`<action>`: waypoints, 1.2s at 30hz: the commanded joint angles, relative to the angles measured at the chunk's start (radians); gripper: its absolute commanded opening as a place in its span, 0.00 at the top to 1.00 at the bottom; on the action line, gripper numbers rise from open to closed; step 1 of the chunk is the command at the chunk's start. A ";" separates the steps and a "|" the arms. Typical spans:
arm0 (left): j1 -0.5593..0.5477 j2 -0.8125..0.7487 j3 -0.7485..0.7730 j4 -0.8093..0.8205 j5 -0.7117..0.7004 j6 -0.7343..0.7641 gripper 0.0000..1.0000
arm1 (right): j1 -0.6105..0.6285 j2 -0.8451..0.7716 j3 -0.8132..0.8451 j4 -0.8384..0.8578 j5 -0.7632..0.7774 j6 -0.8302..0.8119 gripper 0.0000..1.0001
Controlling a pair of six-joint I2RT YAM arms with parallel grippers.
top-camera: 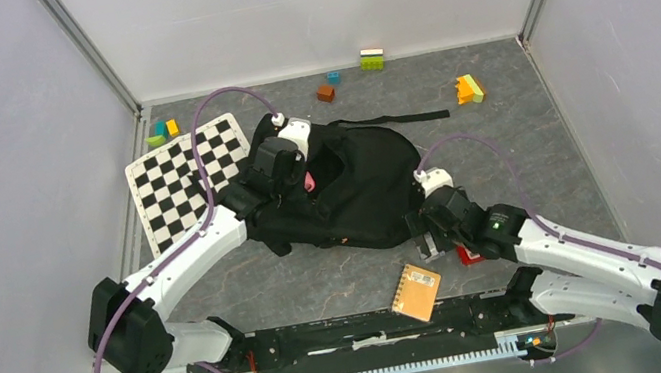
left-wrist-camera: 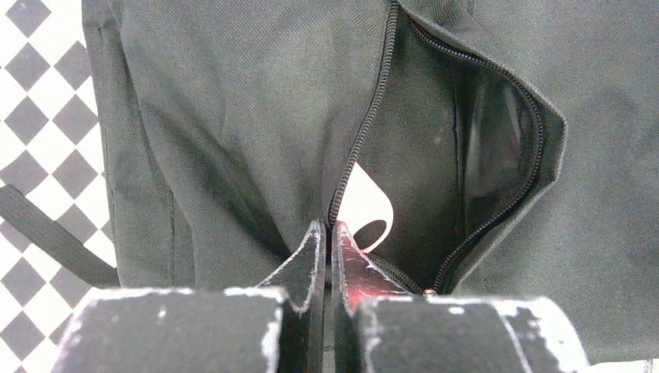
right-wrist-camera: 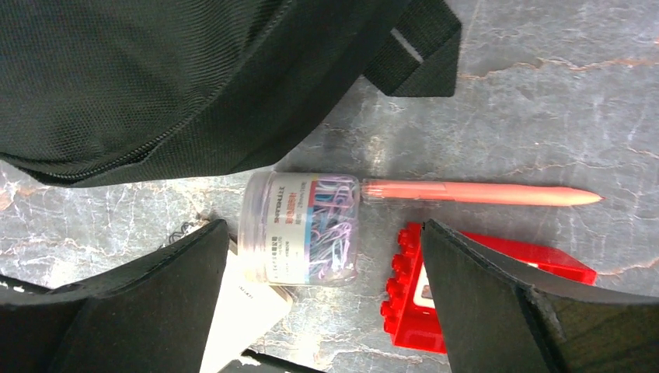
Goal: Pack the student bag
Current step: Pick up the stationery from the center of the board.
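Observation:
The student bag [top-camera: 362,186] is a black backpack lying flat mid-table. My left gripper [top-camera: 302,173] rests on its left part; in the left wrist view it [left-wrist-camera: 328,233] is shut on the zipper edge of a gaping pocket [left-wrist-camera: 489,155], with a pale pink loop-shaped tab [left-wrist-camera: 365,203] just beyond the tips. My right gripper [top-camera: 429,243] hangs open at the bag's near right corner. In the right wrist view it [right-wrist-camera: 322,233] is empty, its jaws wide on either side of a clear jar of coloured paper clips [right-wrist-camera: 303,225] that lies on the table beside the bag [right-wrist-camera: 155,78].
A pink pen [right-wrist-camera: 482,193], a red studded plastic piece [right-wrist-camera: 497,303] and an orange notebook lie around the jar. The notebook [top-camera: 416,291] sits near the front edge. A checkerboard sheet [top-camera: 188,175] lies left, with toy blocks [top-camera: 468,89] along the back.

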 commanded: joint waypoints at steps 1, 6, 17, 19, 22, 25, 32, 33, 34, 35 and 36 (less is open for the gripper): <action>0.003 -0.032 0.035 0.022 0.011 -0.031 0.98 | 0.000 0.024 -0.013 0.065 -0.067 -0.031 0.02; 0.003 -0.044 0.035 0.022 0.010 -0.030 0.98 | 0.005 0.070 -0.021 0.056 -0.069 -0.018 0.03; 0.003 -0.058 0.035 0.024 0.011 -0.028 0.98 | 0.012 0.097 -0.007 0.034 -0.048 -0.008 0.25; 0.003 -0.058 0.035 0.024 0.011 -0.028 0.98 | 0.013 0.104 -0.015 0.037 -0.047 -0.006 0.26; 0.003 -0.058 0.035 0.023 0.011 -0.028 0.98 | 0.014 0.101 -0.024 0.042 -0.050 -0.001 0.34; 0.003 -0.064 0.036 0.023 0.012 -0.028 0.98 | 0.021 0.075 -0.005 0.030 -0.049 0.012 0.48; 0.003 -0.078 0.032 0.024 0.018 -0.030 0.98 | 0.025 0.009 0.148 -0.058 -0.021 -0.001 0.53; 0.003 -0.080 0.034 0.024 0.019 -0.031 0.98 | 0.025 0.008 0.179 -0.064 -0.023 -0.012 0.53; 0.003 -0.082 0.032 0.024 0.021 -0.032 0.98 | 0.025 0.010 0.205 -0.063 -0.029 -0.027 0.53; 0.003 -0.083 0.031 0.025 0.022 -0.033 0.98 | 0.025 0.011 0.233 -0.059 -0.033 -0.039 0.53; 0.003 -0.085 0.030 0.025 0.023 -0.034 0.98 | 0.025 0.014 0.257 -0.051 -0.037 -0.053 0.53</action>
